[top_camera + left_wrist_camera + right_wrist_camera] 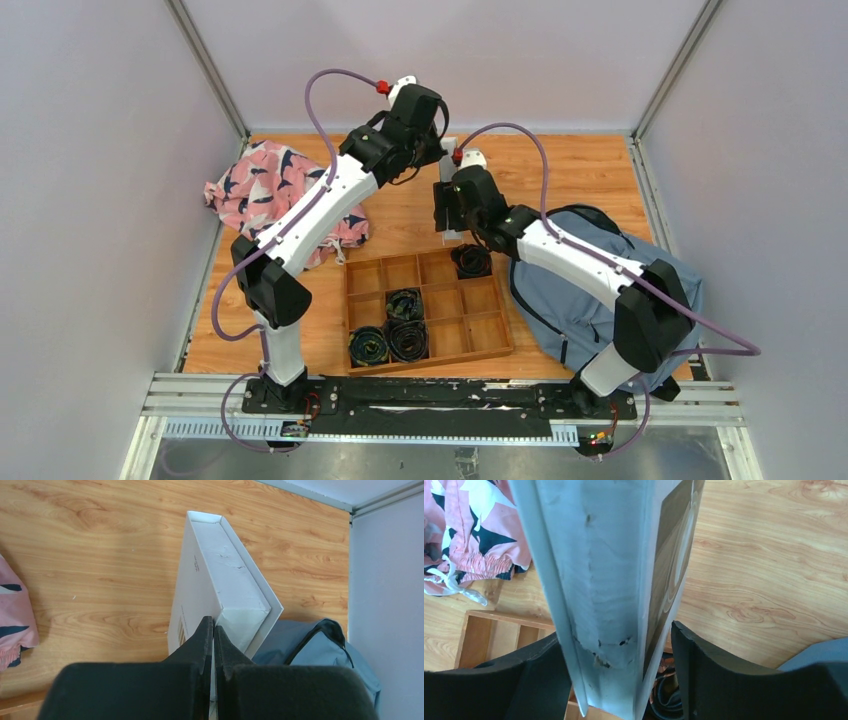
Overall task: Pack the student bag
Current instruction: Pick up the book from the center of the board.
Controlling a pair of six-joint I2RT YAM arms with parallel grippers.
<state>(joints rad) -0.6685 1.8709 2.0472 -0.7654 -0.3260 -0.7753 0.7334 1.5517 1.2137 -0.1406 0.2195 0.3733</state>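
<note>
A thick white book (220, 575) stands on edge above the table, held between both arms at the back middle. My left gripper (214, 625) is shut on the thin edge of its cover. My right gripper (616, 632) is open and straddles the book (599, 570): the left finger lies against it and the right finger stands a little off its cover. The student bag (590, 290), slate-blue with dark trim, lies on the table at the right, under the right arm. A corner of the bag (320, 645) shows in the left wrist view.
A wooden tray (430, 362) with compartments sits in front of the book, with rolled belts (408, 340) in several cells. A pink patterned cloth (265, 190) lies at the back left. Grey walls close in the table on three sides.
</note>
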